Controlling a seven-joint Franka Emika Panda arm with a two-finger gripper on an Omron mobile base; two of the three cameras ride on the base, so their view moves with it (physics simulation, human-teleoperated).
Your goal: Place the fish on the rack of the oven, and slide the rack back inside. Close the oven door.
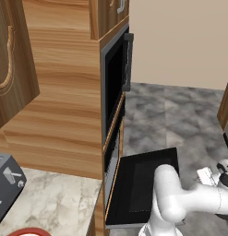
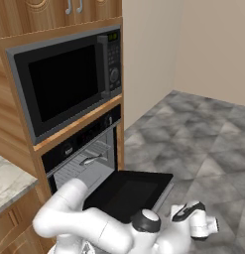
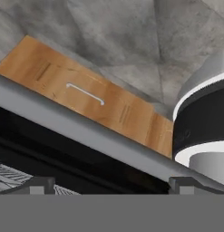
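The oven door [image 2: 128, 191] hung mostly dropped, its outer edge still tilted up in front of the oven [image 2: 87, 161], so the cavity stood exposed for loading. Inside that cavity the rack [image 2: 77, 168] of thin grey wires sat at mid height, and a small slender silver fish [image 2: 91, 158] already lay on it, toward the front of the wires; whether the rack was pushed fully home or still drawn partly out could not be told from this angle. Since the fish rested on the rack and nothing was carried, the placing step looked done, and what remained was probably the rack push, if needed, and the door. The end effector [image 3: 111, 185] had its two finger tips spread wide apart with nothing between them, which suited a push or a lift on the door's edge rather than a grasp. Its camera looked down over the door's silver-grey rim toward a wooden drawer front [image 3: 86, 97] with a slim metal handle [image 3: 85, 94] and the grey floor [image 3: 131, 36] beyond, suggesting the hand was held low beside the open door, near the edge it would have to raise.
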